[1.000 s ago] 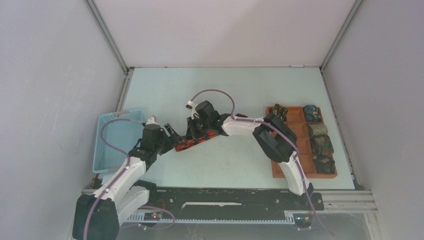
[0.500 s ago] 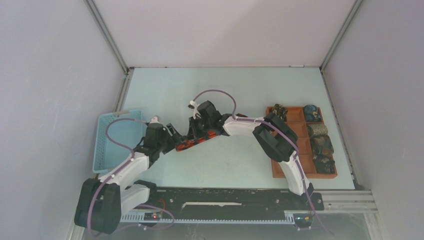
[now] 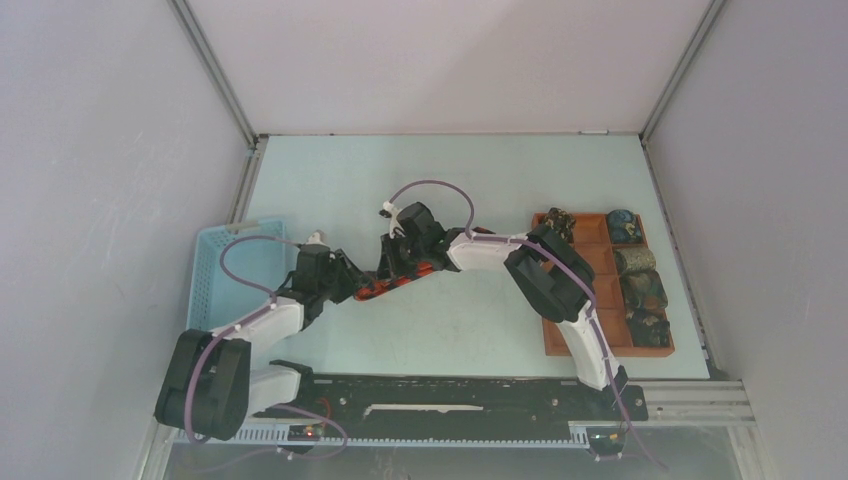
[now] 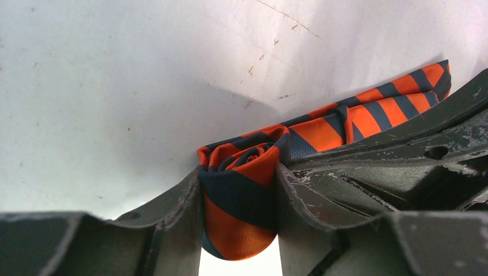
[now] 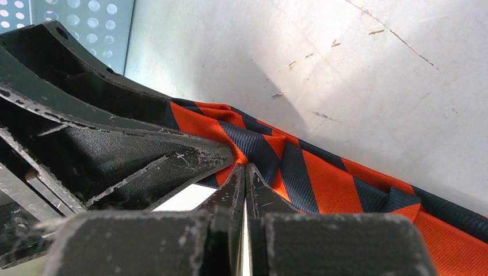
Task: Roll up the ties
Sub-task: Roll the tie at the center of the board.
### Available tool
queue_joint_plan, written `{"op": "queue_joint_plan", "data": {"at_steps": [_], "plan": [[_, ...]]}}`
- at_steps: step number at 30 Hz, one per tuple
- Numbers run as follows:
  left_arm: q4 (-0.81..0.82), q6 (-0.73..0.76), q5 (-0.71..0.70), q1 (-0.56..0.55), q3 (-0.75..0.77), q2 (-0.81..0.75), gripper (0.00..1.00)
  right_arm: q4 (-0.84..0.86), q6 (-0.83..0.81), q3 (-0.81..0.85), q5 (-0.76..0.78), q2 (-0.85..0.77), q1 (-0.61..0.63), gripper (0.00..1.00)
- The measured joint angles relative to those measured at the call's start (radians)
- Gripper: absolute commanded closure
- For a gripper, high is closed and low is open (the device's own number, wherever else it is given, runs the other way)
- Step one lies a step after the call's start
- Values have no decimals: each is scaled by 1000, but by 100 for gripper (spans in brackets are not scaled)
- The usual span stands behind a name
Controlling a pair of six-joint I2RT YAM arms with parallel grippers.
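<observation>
From above, the left end effector and the right end effector meet over the striped tie, which lies on the surface between them, its near end at the left one's fingertips and its length running under the right one. A light blue basket sits behind the left end effector, on the side away from the tie, and a brown tray with several rolled ties in its compartments lies well behind the right one. In the left wrist view, the left end effector is partly closed, its fingers touching both sides of the tie's rolled-up end; the unrolled stretch leads away from the fingertips, flat on the surface. In the right wrist view, the right end effector has its jaws pressed fully together, the tips resting against the flat orange-and-dark fabric just ahead of them; whether any fabric is pinched between them cannot be told.
</observation>
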Motion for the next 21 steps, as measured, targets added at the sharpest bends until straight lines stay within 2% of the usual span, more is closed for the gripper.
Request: {"op": "queue_joint_plan", "data": {"at_steps": [3,9,21], "plan": [[10,1,6,2,0,5,65,2,1,-3,0,0,0,100],[-18,9,-2,3,4,-13,71,2,1,-4,0,0,-6,100],[-273,84,-111,-40,93,-75,75,-18,1,-9,5,-19,-26,100]]}}
